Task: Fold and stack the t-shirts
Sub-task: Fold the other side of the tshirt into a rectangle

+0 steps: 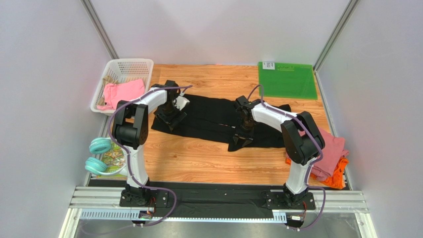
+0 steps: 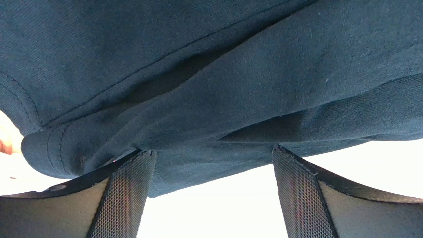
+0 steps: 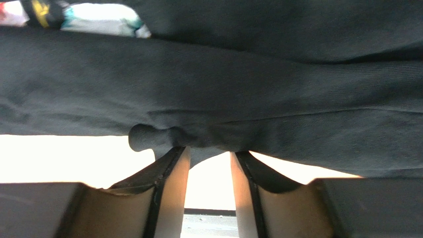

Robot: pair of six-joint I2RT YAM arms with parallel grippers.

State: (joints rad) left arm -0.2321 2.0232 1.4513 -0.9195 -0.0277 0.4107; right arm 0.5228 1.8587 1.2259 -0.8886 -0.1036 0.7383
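The black t-shirt point(image 1: 213, 119) lies spread across the middle of the wooden table. My left gripper point(image 1: 171, 113) is low over its left end. In the left wrist view its mesh-padded fingers point(image 2: 130, 191) stand wide apart, with the shirt's hem point(image 2: 198, 163) at their tips. My right gripper point(image 1: 244, 128) is at the shirt's near edge. In the right wrist view its jaws are narrow, with a bunched fold of black cloth point(image 3: 208, 148) loose at the tips. A pink shirt point(image 1: 121, 93) lies in the basket. Another pink shirt point(image 1: 331, 146) lies on an orange one point(image 1: 338, 177) at the right edge.
A white basket point(image 1: 130, 67) stands at the back left. A green mat point(image 1: 287, 80) lies at the back right. Teal headphones point(image 1: 98, 154) lie off the table's left edge. Bare wood point(image 1: 198, 161) lies in front of the shirt.
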